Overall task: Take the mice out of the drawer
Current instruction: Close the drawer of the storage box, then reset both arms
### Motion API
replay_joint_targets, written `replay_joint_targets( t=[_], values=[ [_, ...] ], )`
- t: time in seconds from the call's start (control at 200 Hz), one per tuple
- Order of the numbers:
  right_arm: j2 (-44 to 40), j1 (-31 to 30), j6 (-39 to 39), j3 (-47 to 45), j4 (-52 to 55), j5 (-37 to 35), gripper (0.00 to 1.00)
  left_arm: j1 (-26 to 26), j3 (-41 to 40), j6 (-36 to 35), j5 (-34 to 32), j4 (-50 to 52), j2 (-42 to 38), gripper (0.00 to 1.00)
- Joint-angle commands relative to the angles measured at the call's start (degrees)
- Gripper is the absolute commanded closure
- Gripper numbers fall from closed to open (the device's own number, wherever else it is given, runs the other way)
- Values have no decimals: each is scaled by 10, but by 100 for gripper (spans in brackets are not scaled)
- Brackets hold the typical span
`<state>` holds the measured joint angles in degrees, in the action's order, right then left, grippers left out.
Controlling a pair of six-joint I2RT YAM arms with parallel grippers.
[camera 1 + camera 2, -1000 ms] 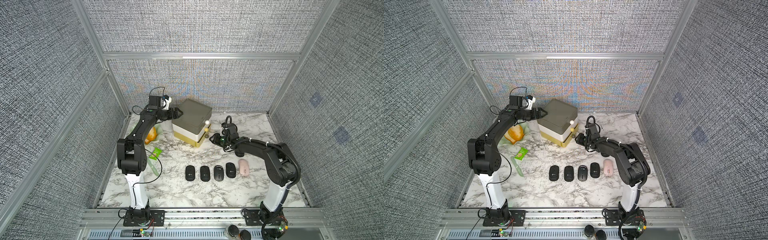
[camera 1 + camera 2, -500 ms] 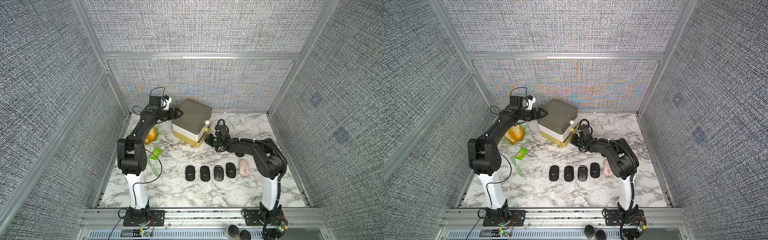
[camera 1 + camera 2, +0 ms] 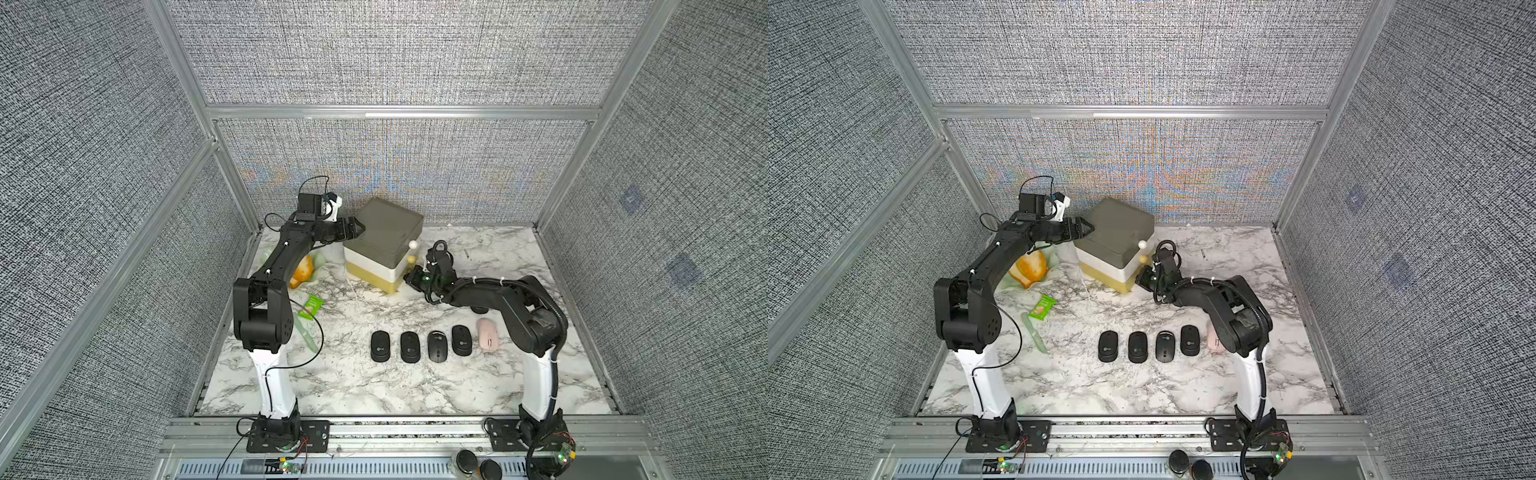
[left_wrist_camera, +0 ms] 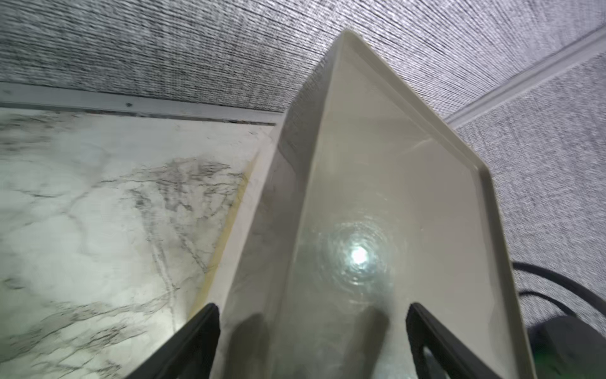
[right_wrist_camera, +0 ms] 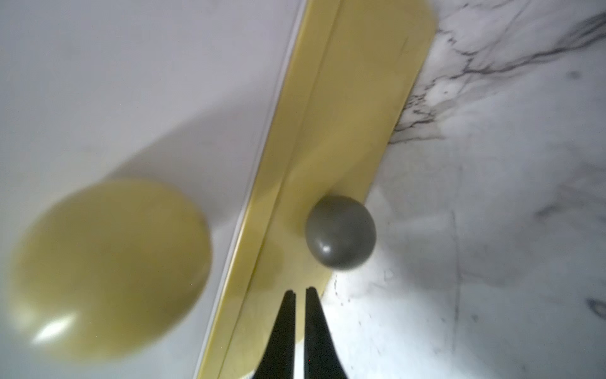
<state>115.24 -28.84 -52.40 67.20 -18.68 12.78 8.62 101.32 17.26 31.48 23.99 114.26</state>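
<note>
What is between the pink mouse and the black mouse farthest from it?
Three more black mice lie side by side between them, shown in a top view.

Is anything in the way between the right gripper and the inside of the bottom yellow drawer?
Yes. The yellow drawer front looks closed and stands before the shut right gripper, whose tips sit beside its grey knob. The inside is hidden.
</note>
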Motion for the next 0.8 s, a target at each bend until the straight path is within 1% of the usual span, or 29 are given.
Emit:
replay_joint_targets(
  t=[0.0, 0.02, 0.065, 0.09, 0.145, 0.17, 0.195, 0.235, 0.295, 0.35, 0.41, 0.47, 0.5, 0.55, 0.595, 0.645, 0.695, 0.73, 0.795],
  values=[
    [-65, 4, 39, -27, 41, -45, 92, -4, 4, -6, -63, 14, -44, 7],
    [-80, 6, 51, -29, 66, -54, 92, -7, 5, -6, -79, 22, -54, 7],
    [-117, 11, 83, -36, 119, -78, 91, -8, -2, -3, -124, 35, -79, 3],
    [-144, 12, 102, -43, 146, -94, 89, -10, -10, 1, -156, 41, -96, 1],
    [-208, 16, 143, -65, 195, -153, 83, -10, -43, 21, -236, 51, -143, 1],
    [-240, 17, 155, -74, 215, -184, 76, -9, -62, 35, -279, 57, -166, 1],
    [-269, 18, 172, -80, 235, -220, 68, -10, -80, 49, -321, 61, -190, 1],
    [-311, 22, 201, -95, 256, -275, 54, -10, -134, 60, -382, 54, -232, 1],
    [-364, 28, 242, -113, 287, -376, 36, -10, -228, 78, -456, 21, -301, 1],
    [-403, 45, 272, -134, 301, -454, 19, -10, -340, 83, -517, -39, -369, 0],
    [-437, 79, 288, -178, 295, -495, 2, -10, -485, 42, -548, -157, -440, 1],
    [-459, 120, 300, -224, 265, -525, 1, -9, -612, 23, -590, -265, -500, 0],
    [-466, 136, 315, -254, 228, -535, 1, -10, -673, -1, -600, -332, -526, 0],
    [-469, 162, 347, -300, 166, -531, 1, -10, -769, -32, -624, -451, -556, 1],
    [-464, 181, 373, -340, 103, -526, 1, -10, -843, -66, -636, -542, -564, 1],
    [-455, 199, 396, -384, 32, -505, 1, -10, -886, -97, -640, -612, -553, 0],
    [-449, 209, 414, -419, -25, -489, 1, -10, -911, -129, -620, -674, -530, 0],
    [-447, 214, 427, -441, -63, -472, 1, -11, -919, -144, -604, -711, -504, 0],
    [-436, 226, 435, -479, -137, -443, 1, -10, -926, -160, -598, -780, -459, 0]
  ],
)
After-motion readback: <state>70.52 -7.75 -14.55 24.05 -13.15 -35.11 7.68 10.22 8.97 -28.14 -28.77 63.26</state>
